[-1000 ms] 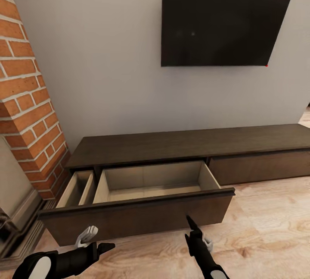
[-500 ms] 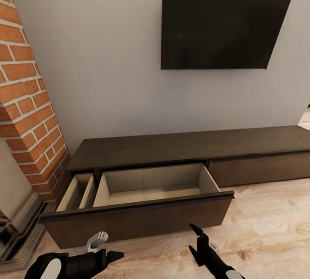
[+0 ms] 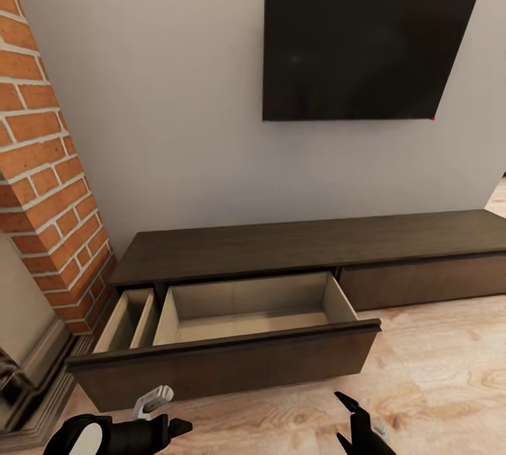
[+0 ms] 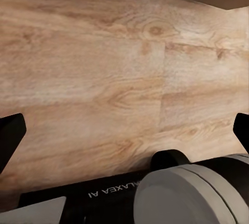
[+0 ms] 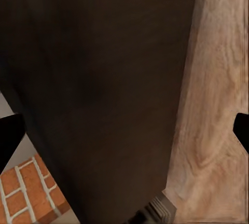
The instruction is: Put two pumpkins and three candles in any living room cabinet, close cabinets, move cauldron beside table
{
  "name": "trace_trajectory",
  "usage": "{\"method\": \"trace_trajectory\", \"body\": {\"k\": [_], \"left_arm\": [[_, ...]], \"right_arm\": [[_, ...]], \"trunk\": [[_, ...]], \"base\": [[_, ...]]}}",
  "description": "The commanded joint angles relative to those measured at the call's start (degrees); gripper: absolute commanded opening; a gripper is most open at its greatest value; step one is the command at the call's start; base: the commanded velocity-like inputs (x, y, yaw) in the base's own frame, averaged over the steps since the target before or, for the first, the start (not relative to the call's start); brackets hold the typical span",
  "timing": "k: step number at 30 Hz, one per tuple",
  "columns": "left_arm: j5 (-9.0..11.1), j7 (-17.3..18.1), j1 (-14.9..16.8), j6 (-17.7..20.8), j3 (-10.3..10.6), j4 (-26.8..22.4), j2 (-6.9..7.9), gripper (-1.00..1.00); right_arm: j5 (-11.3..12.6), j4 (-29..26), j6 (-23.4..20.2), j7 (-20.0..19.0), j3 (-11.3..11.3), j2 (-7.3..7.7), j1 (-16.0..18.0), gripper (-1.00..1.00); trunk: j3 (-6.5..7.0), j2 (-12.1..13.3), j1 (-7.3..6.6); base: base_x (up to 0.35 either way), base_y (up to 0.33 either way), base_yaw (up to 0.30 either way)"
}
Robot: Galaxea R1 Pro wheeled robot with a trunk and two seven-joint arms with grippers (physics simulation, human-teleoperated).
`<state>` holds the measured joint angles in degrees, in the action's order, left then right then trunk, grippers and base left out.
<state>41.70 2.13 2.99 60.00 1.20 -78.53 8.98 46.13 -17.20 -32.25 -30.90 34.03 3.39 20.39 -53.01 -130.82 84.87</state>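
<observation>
Jaws of the left gripper stand wide apart, empty, low over the wooden floor. Ahead, the cabinet stretches along the wall beside the brick chimney, its left drawer pulled out, pale inside. Right gripper jaws likewise spread, holding nothing.

cabinet dark brown (beige inside) | bricks orange | floor pale woodgrain

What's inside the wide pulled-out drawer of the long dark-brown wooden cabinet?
The open drawer shows bare pale beige walls and floor; nothing visible inside. Its dark front panel hides the nearest strip of floor.
</observation>
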Motion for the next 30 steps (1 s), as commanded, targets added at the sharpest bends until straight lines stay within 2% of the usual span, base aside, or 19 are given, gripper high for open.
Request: {"method": "trace_trajectory", "body": {"k": [1,4,5,12,13,14,18,30], "left_arm": [[-0.05,-0.14,0.0,0.0,0.01,0.02,-0.02,1.0],[-0.07,-0.41,0.0,-0.01,0.05,0.0,-0.17,1.0],[-0.1,-1.4,0.0,-0.04,0.09,-0.02,-0.75,1.0],[-0.13,-4.53,0.0,-0.06,0.34,-0.05,-2.42,1.0],[-0.13,-4.71,0.0,-0.06,0.48,-0.05,-2.54,1.0],[-0.11,-4.95,0.0,-0.06,1.87,-0.05,-2.69,1.0],[-0.06,-5.17,0.0,-0.12,2.75,-0.05,-2.73,1.0],[-0.04,-6.31,0.0,-0.16,2.93,-0.05,-2.66,1.0]], "right_arm": [[-0.01,0.04,-0.02,0.05,0.01,0.08,-0.45,1.0],[-0.07,0.05,-0.24,0.11,-0.05,0.23,-1.15,1.0],[-0.12,0.06,-0.33,0.11,-0.11,0.29,-1.4,1.0],[-0.23,0.06,-0.37,-0.07,-0.18,0.98,-1.74,1.0],[-0.24,0.06,-0.48,-0.01,-0.15,1.02,-1.75,1.0],[-0.19,0.06,-0.67,0.26,-0.21,1.07,-1.76,1.0],[0.03,0.08,-0.47,0.38,-0.1,1.1,-1.76,1.0],[0.53,0.23,0.15,0.37,0.22,1.09,-1.76,1.0]], "trunk": [[0.19,0.41,-0.23],[0.72,1.62,-0.89],[0.9,2.02,-1.11],[2.16,4.83,-2.64],[2.34,5.23,-2.86],[2.52,5.63,-3.08],[3.24,7.23,-3.96],[5.39,12.05,-6.6]], "base": [[-0.068,0.0,0.0],[-0.146,0.0,0.0],[-0.256,0.0,0.0],[-0.085,0.0,0.0],[-0.01,0.0,0.0],[-0.003,0.0,0.0],[-0.001,0.0,0.0],[0.0,0.0,0.0]]}}
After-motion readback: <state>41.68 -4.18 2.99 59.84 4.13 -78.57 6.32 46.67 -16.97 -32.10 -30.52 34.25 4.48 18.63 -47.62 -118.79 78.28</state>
